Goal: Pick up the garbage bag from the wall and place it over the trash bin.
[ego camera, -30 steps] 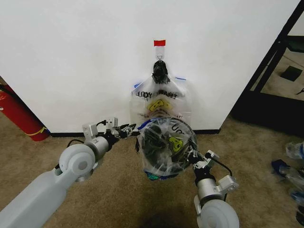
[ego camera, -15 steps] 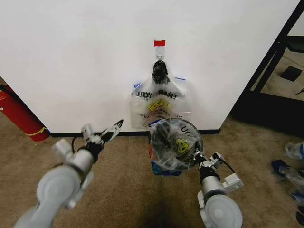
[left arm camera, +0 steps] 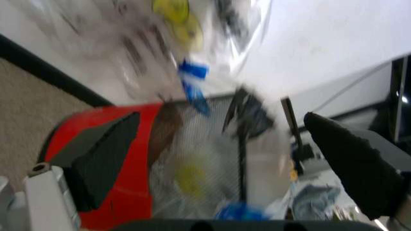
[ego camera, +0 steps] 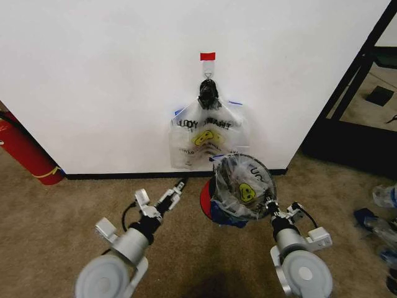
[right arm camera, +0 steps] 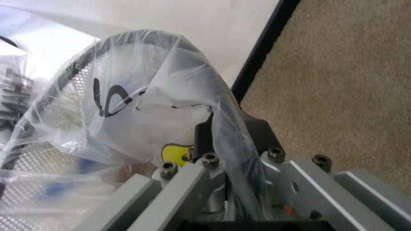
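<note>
The garbage bag lies over the trash bin, before the wall, below the bunch of bags.

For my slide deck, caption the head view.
Garbage bag draped over the trash bin, right gripper at its rim, left gripper open alongside.

Standing just beyond the left gripper, fingers apart: the tilted trash bin, blocking its forward path. Lying open to that gripper's outer side: bare carpet. Closing around the right gripper: the garbage bag, draping over the rim. Rising close behind the bin: the wall, bearing the hanging bunch of bags.
</note>
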`<state>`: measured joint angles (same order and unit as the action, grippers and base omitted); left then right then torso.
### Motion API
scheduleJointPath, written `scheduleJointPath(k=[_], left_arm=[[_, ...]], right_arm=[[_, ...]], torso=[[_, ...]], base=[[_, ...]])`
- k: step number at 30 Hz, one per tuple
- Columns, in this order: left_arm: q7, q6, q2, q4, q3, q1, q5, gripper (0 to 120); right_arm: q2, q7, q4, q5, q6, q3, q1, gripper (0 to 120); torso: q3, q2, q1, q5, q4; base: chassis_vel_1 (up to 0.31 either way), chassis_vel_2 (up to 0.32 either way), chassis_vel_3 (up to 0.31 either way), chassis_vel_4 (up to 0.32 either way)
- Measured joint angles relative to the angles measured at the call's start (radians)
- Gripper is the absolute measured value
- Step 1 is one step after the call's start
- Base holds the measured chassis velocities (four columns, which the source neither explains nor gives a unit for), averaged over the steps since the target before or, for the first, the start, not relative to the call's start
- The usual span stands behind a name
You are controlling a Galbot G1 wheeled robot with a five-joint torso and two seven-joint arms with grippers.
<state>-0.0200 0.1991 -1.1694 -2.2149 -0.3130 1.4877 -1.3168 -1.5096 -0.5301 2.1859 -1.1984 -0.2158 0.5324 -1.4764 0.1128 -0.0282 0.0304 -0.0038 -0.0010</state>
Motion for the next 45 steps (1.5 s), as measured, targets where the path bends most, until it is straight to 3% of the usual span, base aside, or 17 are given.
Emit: scheduleJointPath(k=[7, 13, 21, 42, 45], left_arm=[[0.157, -0.066, 0.029, 0.108, 0.024, -0.005, 0.102, 90], [0.217, -0.096, 0.052, 0.144, 0.042, -0.014, 0.147, 90], [0.252, -0.099, 0.060, 0.144, 0.077, -0.024, 0.146, 65], [0.335, -0.153, 0.066, 0.135, 0.131, -0.026, 0.157, 57], [0.348, -0.160, 0.064, 0.135, 0.143, -0.023, 0.174, 48]], right_arm=[[0.007, -0.043, -0.001, -0.013, -0.037, 0.005, 0.021, 0], [0.010, -0.050, -0.004, -0.008, -0.041, 0.006, 0.030, 0], [-0.001, -0.094, 0.025, -0.023, -0.076, 0.008, 0.042, 0], [-0.022, -0.139, 0.033, -0.006, -0.093, 0.007, 0.044, 0], [-0.023, -0.142, 0.033, -0.006, -0.094, 0.008, 0.044, 0]], torso=[[0.000, 0.000, 0.000, -0.0001, 0.0002], [0.000, 0.000, 0.000, -0.0001, 0.0002], [0.000, 0.000, 0.000, 0.0000, 0.0002], [0.000, 0.000, 0.000, -0.0001, 0.0002], [0.000, 0.000, 0.000, 0.0000, 0.0002]], base=[[0.000, 0.000, 0.000, 0.000], [0.000, 0.000, 0.000, 0.000], [0.000, 0.000, 0.000, 0.000], [0.000, 0.000, 0.000, 0.000], [0.000, 0.000, 0.000, 0.000]])
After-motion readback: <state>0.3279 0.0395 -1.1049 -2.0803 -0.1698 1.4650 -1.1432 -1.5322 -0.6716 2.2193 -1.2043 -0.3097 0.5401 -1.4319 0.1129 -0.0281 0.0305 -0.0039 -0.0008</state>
